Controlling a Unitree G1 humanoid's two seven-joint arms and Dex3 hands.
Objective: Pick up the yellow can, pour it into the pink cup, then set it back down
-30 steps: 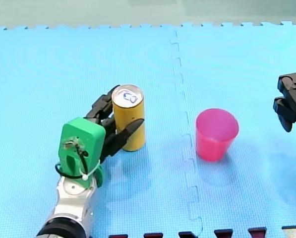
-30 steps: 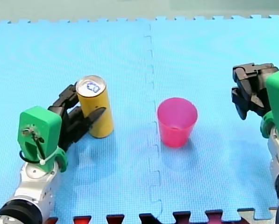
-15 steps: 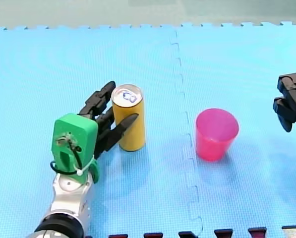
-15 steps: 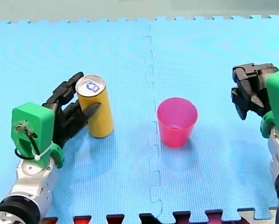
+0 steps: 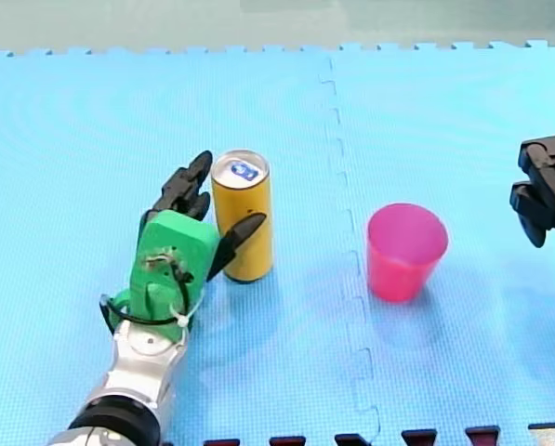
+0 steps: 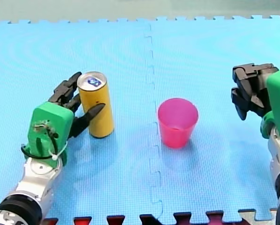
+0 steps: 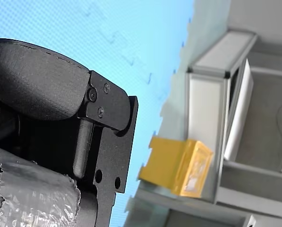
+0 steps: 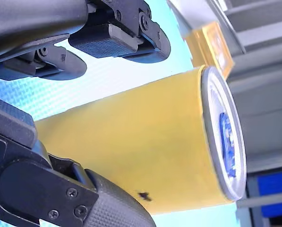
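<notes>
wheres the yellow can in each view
first head view: yellow can upright left of centre, between the fingers of the left hand
second head view: left of the pink cup; right hand at right edge
first wrist view: a hand's black fingers over the blue mat
second wrist view: close up between the fingers
shared landmark: blue mat

Blue foam puzzle mat [image 5: 91, 111] underfoot. Its jigsaw seam [image 5: 337, 139] runs right of the left robot hand [image 5: 203, 212]. Red tiles [image 5: 286, 440] line the near edge. Off the mat stand a grey metal frame [image 7: 204, 118] and a yellow box [image 7: 176, 165].
</notes>
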